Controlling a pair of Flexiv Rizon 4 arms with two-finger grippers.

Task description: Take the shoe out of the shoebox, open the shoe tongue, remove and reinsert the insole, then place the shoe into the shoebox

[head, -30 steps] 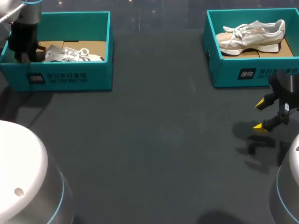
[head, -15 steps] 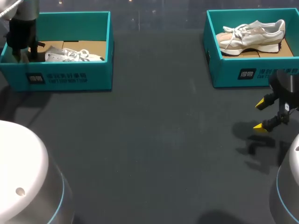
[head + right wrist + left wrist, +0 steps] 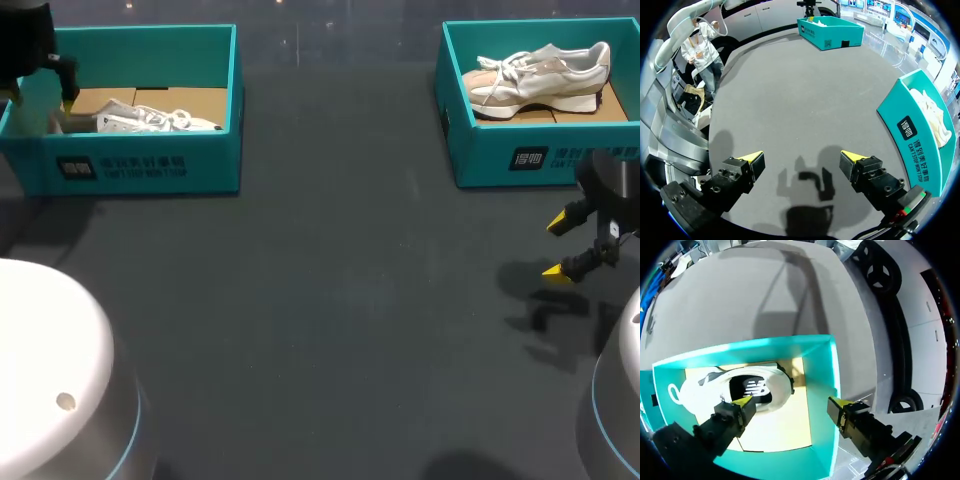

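Two fingers of left end effector (image 3: 791, 403) stand apart, empty, above box (image 3: 821, 365): one over shoe (image 3: 715, 390) heel, other outside the wall. Shoe lies inside, long axis along the finger line. Right end effector (image 3: 802, 157), also open, hangs well apart over counter (image 3: 790, 85).

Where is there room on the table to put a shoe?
The wide table stretch between the left shoebox and the right shoebox is bare. Crowded spots: the white shoe inside the left one, the beige shoe inside the right one, the right gripper before it.
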